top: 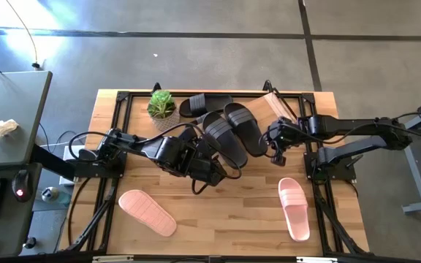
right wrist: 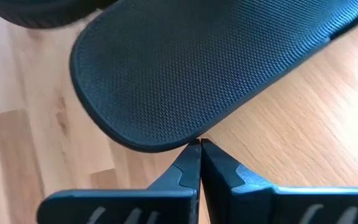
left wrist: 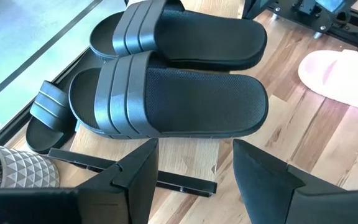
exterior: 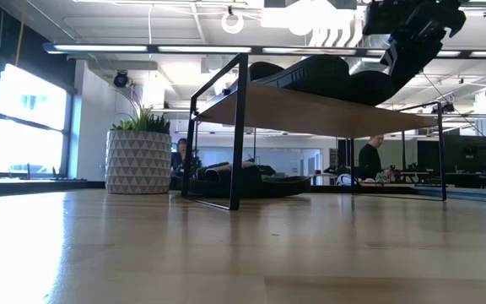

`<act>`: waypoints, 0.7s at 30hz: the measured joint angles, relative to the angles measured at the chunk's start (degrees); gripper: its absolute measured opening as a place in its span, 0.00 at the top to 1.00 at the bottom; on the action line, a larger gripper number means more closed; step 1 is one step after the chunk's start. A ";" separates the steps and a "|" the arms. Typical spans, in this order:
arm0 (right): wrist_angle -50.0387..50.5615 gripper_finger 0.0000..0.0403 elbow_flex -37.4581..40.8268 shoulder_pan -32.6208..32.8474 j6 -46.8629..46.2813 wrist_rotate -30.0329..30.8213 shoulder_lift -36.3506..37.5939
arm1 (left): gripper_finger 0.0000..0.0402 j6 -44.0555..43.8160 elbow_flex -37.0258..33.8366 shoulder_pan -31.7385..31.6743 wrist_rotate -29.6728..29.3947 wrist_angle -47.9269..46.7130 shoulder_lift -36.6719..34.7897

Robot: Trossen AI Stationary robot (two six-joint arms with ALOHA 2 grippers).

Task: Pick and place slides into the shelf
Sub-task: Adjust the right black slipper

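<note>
Two black slides (top: 225, 135) (top: 245, 128) lie side by side, soles down, on the light wood board of the shelf (top: 275, 104) at the table's far middle. A third black slide (top: 202, 104) lies on the table under the shelf's far part. Two pink slides (top: 147, 212) (top: 294, 208) lie on the table near its front edge. My left gripper (left wrist: 194, 163) hovers open just in front of the shelf, with nothing between its fingers. My right gripper (right wrist: 199, 144) is shut at the heel end of the right-hand black slide (right wrist: 185, 74). My right gripper has its shut fingertips (right wrist: 191, 152) against the rim of the black slide's heel end (right wrist: 166, 144). The fingers come from the table's right side, slanting down, at an angle to the slide's length. The slide lies flat on the shelf board (right wrist: 303, 124).
A potted green plant (top: 161, 104) stands at the shelf's far left corner. The shelf's thin black frame (left wrist: 135, 174) runs just ahead of my left fingers. Bare wood lies between the two pink slides at the table's front middle (top: 225, 219).
</note>
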State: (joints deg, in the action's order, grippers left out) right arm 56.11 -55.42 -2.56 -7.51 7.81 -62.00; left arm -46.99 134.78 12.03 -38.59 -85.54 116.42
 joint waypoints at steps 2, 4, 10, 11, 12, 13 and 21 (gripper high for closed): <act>-0.99 1.00 0.00 0.01 0.15 -1.20 0.00 | 0.53 0.00 0.00 0.00 -0.01 0.00 -0.02; -1.17 1.00 0.00 -0.01 0.40 -1.85 0.00 | 0.53 -0.01 0.00 0.00 -0.02 0.01 -0.02; 0.42 1.00 0.00 -0.01 0.46 -0.60 0.04 | 0.53 -0.02 0.00 0.00 0.00 0.02 -0.02; 1.40 1.00 0.00 -0.01 0.40 0.03 0.12 | 0.53 -0.05 0.00 0.00 0.00 0.02 -0.02; 2.28 1.00 0.00 -0.01 0.15 0.99 0.25 | 0.53 -0.06 0.00 0.00 0.00 0.03 -0.02; 3.23 1.00 -0.01 -0.01 -0.12 1.68 0.47 | 0.53 -0.06 0.00 0.00 0.00 0.02 -0.02; 15.70 1.00 -8.59 -0.02 -1.25 -6.30 3.71 | 0.53 0.23 0.02 0.00 1.60 0.04 -0.04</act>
State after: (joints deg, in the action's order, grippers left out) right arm 71.81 -64.01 -2.58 -8.75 1.51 -58.29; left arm -46.76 134.80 12.03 -36.98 -85.49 116.38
